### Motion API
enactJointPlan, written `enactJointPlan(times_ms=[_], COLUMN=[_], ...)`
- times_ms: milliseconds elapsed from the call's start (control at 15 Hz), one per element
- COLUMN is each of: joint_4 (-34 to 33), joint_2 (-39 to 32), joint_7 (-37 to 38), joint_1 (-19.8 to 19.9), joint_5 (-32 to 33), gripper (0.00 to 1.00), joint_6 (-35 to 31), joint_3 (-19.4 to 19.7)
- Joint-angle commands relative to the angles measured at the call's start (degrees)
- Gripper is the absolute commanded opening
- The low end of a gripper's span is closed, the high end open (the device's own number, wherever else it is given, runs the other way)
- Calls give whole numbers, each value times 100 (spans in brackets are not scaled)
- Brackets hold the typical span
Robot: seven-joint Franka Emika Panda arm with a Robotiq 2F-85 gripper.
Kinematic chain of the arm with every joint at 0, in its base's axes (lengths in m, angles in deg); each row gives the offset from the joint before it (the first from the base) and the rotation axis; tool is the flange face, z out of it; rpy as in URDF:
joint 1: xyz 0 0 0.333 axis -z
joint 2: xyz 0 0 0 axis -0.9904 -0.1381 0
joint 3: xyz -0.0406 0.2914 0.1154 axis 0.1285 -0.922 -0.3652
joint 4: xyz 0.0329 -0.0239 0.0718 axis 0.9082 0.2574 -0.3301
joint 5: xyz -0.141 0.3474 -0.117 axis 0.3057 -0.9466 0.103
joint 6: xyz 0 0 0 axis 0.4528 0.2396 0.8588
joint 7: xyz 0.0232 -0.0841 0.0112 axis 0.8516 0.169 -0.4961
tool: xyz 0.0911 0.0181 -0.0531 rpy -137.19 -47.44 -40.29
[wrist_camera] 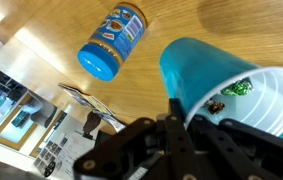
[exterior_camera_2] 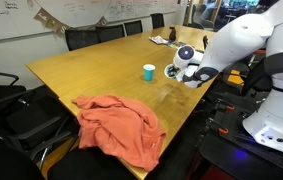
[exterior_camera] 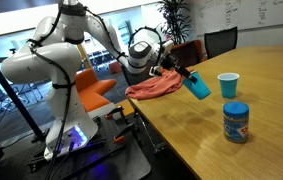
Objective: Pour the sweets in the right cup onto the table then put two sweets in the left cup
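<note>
My gripper (wrist_camera: 186,116) is shut on the rim of the right cup (wrist_camera: 216,72), a teal cup held tilted on its side above the table (exterior_camera: 266,150). Two sweets (wrist_camera: 237,88) lie inside it near the mouth. In an exterior view the held cup (exterior_camera: 197,86) hangs just beyond the gripper (exterior_camera: 184,77), close to the table's edge. The left cup (exterior_camera: 228,85), paler teal, stands upright on the table a little past it, and it also stands upright left of the gripper (exterior_camera_2: 188,72) as the left cup (exterior_camera_2: 149,72). I see no sweets on the tabletop.
A blue lidded jar (exterior_camera: 236,122) with a label stands on the table near the held cup; in the wrist view the jar (wrist_camera: 111,45) is at the upper left. A salmon cloth (exterior_camera: 153,89) drapes over the table corner (exterior_camera_2: 121,125). Black chairs (exterior_camera_2: 106,35) line the far side.
</note>
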Motion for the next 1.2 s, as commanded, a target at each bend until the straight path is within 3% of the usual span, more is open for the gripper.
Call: enactJointPlan(times_ms=[0, 1067, 1133], joint_4=[72, -505, -423], joint_2=[-835, -3046, -2723], joint_7=[-222, -423, 106], joint_1=[-462, -1208, -1195], joint_5=[-182, 255, 1167], gripper=[1, 1, 1], joint_6=[438, 1782, 1793], joint_3=[163, 5, 138])
